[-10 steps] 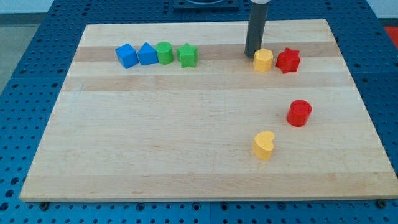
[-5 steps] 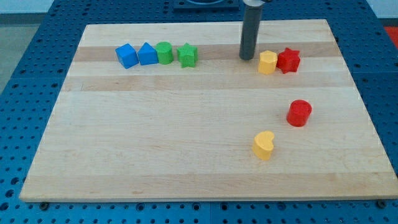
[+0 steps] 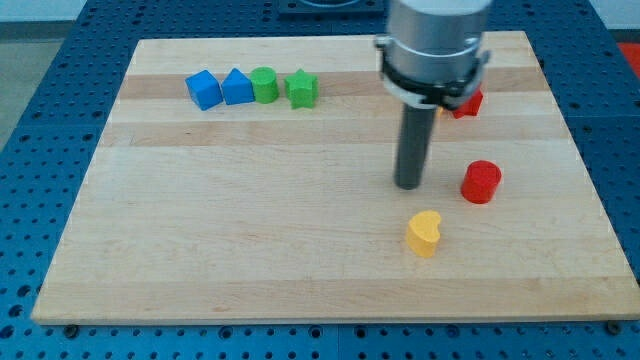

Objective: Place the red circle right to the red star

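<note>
The red circle (image 3: 481,181) stands on the wooden board at the view's right, below the middle. The red star (image 3: 467,102) is near the view's top right, mostly hidden behind the arm's body. A yellow block next to the star is almost fully hidden by the arm. My tip (image 3: 408,185) rests on the board just left of the red circle, a short gap apart, and above the yellow heart (image 3: 424,233).
A row of blocks sits at the view's top left: a blue block (image 3: 203,89), a blue block (image 3: 237,87), a green circle (image 3: 264,84) and a green star (image 3: 301,89). The board's right edge (image 3: 585,170) lies beyond the red circle.
My tip has moved from the top, left of the yellow block by the star, down toward the view's bottom to just left of the red circle. The yellow block by the star has moved slightly right, toward the star; the other blocks have not moved.
</note>
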`<state>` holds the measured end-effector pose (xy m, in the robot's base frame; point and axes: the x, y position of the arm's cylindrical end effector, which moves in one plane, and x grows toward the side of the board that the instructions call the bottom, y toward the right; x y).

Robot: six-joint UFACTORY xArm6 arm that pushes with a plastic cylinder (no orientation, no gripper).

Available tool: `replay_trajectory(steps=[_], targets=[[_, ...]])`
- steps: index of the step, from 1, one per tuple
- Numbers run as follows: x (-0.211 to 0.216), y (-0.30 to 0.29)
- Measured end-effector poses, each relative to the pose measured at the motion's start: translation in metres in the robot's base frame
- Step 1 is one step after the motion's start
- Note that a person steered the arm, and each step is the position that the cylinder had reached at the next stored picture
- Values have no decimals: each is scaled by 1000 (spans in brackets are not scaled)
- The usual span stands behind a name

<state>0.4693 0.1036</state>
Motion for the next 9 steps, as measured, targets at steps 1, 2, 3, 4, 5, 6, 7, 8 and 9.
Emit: replay_trajectory(steps=[1,2,3,4,5,6,7,8,9], targets=[[5,29],[6,29],[47,38],[48,38],[12,43],[-41,43],[-39,43],[18,43],[58,58]])
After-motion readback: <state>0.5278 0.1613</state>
